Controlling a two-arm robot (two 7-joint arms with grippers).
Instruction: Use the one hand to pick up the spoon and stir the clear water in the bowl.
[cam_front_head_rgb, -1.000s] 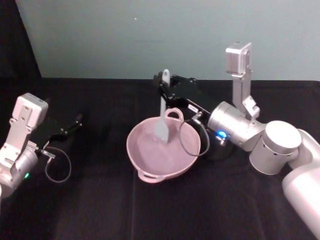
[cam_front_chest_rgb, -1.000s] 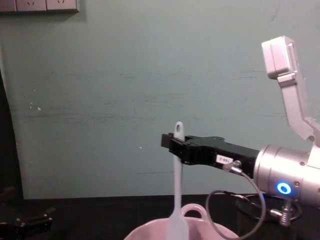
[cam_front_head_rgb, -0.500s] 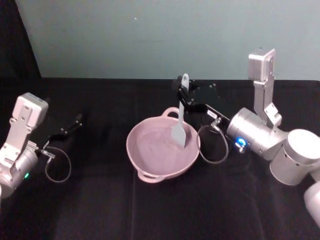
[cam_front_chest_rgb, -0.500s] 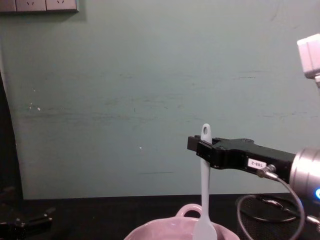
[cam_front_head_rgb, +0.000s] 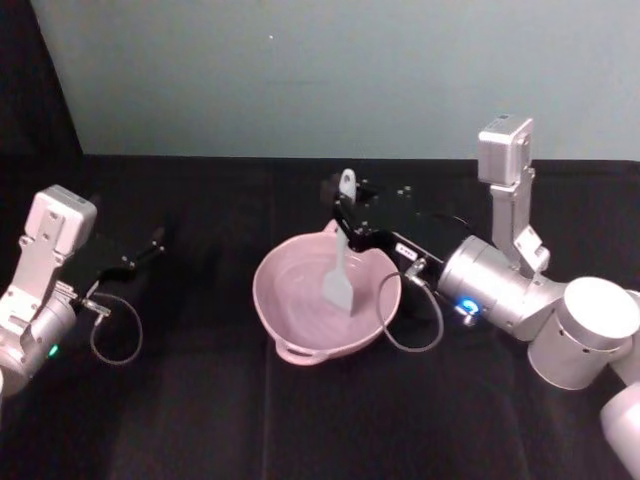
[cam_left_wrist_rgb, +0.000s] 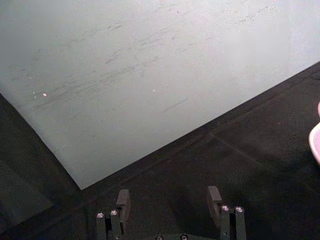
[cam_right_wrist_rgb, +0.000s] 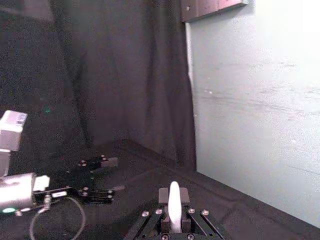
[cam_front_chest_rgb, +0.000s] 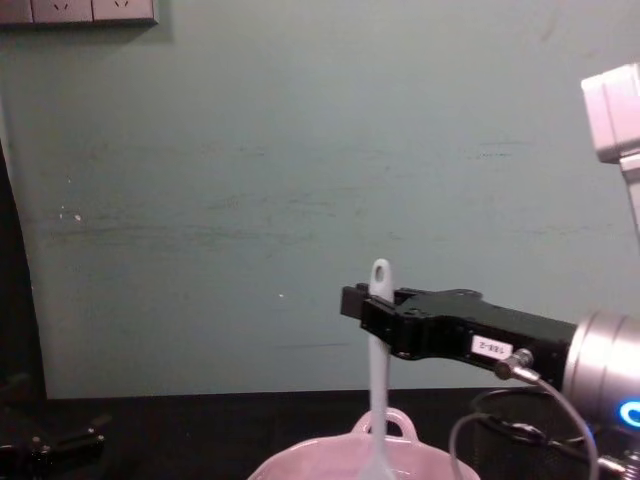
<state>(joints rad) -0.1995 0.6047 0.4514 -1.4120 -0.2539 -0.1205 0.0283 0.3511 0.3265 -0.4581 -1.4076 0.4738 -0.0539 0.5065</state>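
The pale pink bowl sits mid-table, and its rim shows at the bottom of the chest view. My right gripper reaches over the bowl's far rim, shut on the upper handle of the white spoon. The spoon hangs upright with its flat head down inside the bowl. Its handle end stands between the shut jaws in the right wrist view. The clear water is barely visible as a faint sheen inside the bowl. My left gripper is parked at the far left, open and empty.
Black cloth covers the table up to a pale green wall. A looping grey cable hangs from my right wrist beside the bowl's right rim. The bowl's edge shows in the left wrist view.
The right gripper carried the spoon from the bowl's left-middle to its right side, and now back toward the middle and nearer. The left arm has not moved.
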